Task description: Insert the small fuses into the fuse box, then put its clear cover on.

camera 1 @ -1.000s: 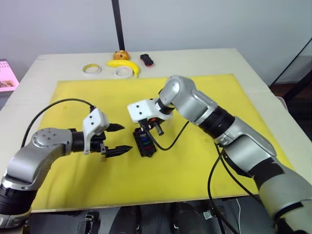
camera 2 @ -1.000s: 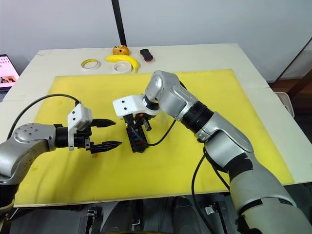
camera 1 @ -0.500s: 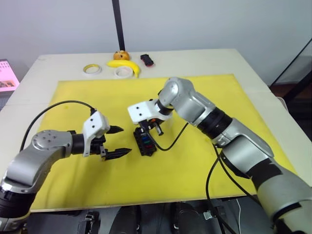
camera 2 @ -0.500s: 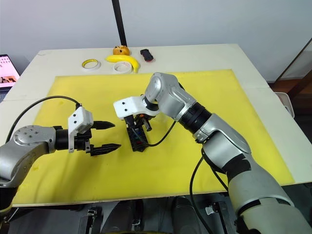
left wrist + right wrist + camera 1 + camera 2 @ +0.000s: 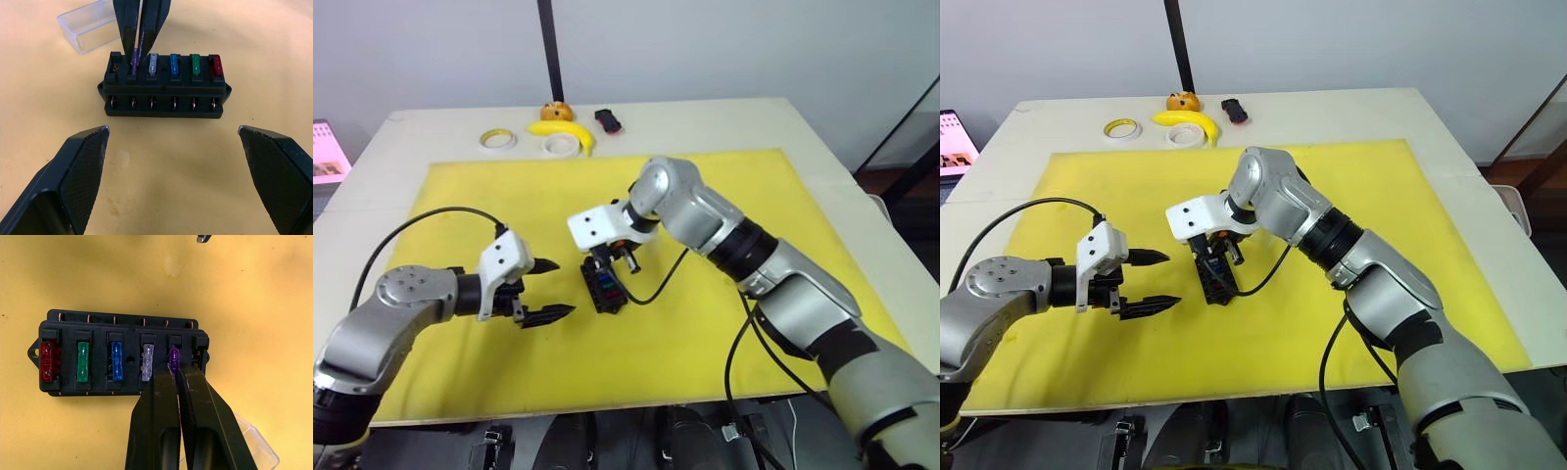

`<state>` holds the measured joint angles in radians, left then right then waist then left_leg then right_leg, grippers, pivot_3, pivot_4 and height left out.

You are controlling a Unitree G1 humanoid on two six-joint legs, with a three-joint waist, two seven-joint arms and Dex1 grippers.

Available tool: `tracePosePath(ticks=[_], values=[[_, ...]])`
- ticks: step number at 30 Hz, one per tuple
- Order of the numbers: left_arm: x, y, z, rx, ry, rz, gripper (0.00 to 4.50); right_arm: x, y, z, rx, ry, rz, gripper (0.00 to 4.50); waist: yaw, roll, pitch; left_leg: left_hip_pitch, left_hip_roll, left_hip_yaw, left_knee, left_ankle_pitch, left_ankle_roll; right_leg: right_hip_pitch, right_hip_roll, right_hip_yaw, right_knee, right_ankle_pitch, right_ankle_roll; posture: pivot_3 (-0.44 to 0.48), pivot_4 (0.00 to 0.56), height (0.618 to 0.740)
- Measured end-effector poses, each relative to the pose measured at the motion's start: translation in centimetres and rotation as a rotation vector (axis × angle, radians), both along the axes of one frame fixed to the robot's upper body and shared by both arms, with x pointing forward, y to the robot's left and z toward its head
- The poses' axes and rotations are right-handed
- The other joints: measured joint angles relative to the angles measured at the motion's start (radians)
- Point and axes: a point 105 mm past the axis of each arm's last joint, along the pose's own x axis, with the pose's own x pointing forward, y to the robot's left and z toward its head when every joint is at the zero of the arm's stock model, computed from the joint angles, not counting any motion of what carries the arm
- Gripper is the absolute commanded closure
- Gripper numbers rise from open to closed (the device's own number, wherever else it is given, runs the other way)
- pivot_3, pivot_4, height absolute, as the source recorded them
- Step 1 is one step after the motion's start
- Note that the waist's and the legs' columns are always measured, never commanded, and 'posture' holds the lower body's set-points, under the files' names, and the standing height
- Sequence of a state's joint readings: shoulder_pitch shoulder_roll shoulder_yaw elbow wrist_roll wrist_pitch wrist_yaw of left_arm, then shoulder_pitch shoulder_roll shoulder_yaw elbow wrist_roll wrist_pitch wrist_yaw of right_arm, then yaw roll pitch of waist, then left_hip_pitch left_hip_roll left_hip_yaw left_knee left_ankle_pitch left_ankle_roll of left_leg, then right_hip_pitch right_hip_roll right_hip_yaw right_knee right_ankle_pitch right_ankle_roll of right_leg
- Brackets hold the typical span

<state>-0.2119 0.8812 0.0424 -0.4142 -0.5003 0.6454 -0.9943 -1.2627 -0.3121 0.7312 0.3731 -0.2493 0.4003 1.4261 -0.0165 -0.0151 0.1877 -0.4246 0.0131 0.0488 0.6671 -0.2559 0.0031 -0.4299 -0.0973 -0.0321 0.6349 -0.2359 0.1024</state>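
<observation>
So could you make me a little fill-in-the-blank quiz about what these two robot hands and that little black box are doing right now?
1. The right gripper is pinched shut on the ____ fuse.
2. In the fuse box, the fuse at the far end from the purple one is ____.
3. The left gripper faces the box with its fingers ____.
4. The clear cover lies on the ____ mat, beside the box.

Missing words: purple; red; open; yellow
</observation>
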Motion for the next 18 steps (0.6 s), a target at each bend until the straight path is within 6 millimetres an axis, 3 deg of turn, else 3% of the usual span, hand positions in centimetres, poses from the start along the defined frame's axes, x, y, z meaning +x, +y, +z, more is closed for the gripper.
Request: tracePosePath(ticks=[3, 18], values=[[0.02, -0.02, -0.03, 0.004, -0.002, -0.002, 0.00, 0.06, 0.04, 0.17, 0.012, -0.012, -0.002, 2.68, 0.001, 0.000, 0.000, 0.000, 0.000, 0.000, 0.000, 0.000, 0.000, 0.000, 0.000, 0.000, 0.000, 0.000, 0.000, 0.000, 0.150, 0.740], [0.44, -0.12, -0.07, 0.017, -0.005, -0.007, 0.00, -0.50, -0.04, 0.81, 0.042, 0.043, -0.013, 2.68, 0.002, 0.000, 0.000, 0.000, 0.000, 0.000, 0.000, 0.000, 0.000, 0.000, 0.000, 0.000, 0.000, 0.000, 0.000, 0.000, 0.150, 0.740]])
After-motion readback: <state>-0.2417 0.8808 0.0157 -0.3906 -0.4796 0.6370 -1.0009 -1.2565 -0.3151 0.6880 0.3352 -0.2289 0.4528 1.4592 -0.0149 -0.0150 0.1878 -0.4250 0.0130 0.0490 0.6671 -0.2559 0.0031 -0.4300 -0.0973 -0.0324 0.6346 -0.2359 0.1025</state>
